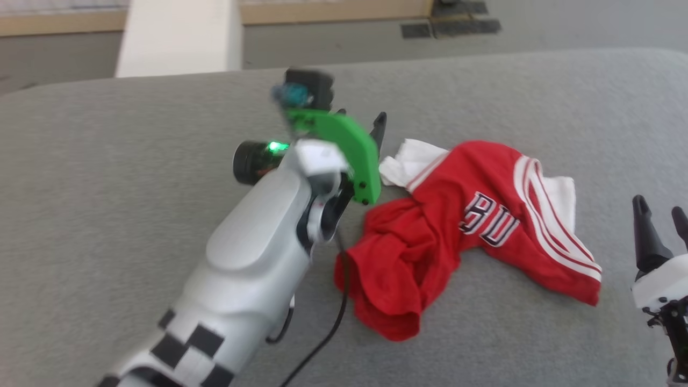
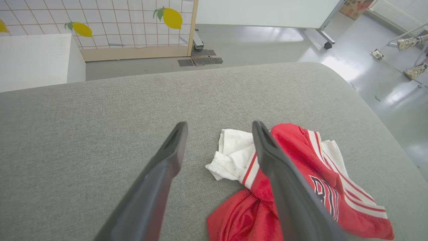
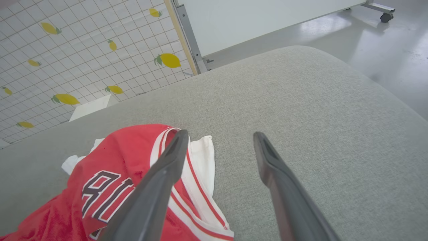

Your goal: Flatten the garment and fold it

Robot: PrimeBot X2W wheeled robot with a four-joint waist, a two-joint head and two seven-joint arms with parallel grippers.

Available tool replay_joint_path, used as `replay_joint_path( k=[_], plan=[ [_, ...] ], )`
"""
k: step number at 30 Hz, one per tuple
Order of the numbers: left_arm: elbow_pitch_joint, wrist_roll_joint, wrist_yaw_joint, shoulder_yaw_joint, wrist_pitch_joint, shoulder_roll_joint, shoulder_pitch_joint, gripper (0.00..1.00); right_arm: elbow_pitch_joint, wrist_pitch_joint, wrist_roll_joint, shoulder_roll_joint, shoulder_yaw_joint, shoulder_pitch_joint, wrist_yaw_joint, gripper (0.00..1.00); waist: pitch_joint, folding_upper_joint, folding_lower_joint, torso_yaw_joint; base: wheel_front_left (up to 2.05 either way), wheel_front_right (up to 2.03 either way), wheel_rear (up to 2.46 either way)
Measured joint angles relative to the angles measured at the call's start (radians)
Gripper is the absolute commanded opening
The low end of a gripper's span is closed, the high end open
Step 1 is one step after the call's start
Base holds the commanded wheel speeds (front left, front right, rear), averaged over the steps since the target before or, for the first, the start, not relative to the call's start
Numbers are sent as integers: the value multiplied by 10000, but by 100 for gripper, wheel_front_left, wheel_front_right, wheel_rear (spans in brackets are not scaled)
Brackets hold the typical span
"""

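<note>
Two open, empty: left gripper [image 2: 219, 125], right gripper [image 3: 220, 134]. Your red-and-white cloth jersey T-shirt [image 1: 430, 236] looks limp; pinch the upper-left white sleeve [image 1: 406, 161].

The left arm [image 1: 247, 258] stretches forward, wrist bent, and the left gripper [image 2: 219, 125] has its fingers spread wide. The right gripper [image 1: 659, 207] sits low at the right, fingers apart and pointing up.
</note>
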Motion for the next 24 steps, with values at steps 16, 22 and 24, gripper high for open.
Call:
replay_joint_path(
  k=[16,22,24],
  plan=[
    [3682,86,412,-3097,2928,-19,-2145,100,1164,-836,209,10,403,-411,0,100,1513,0,1,-1765,0,0,0],
    [3321,-612,257,-3175,2508,-29,-2171,0,1168,-851,173,13,548,-455,0,100,1585,0,1,-1617,0,0,0],
    [3076,-972,228,-3060,2052,-35,-2140,0,1154,-848,136,2,495,-453,0,100,1540,0,1,-1481,0,0,0]
  ],
)
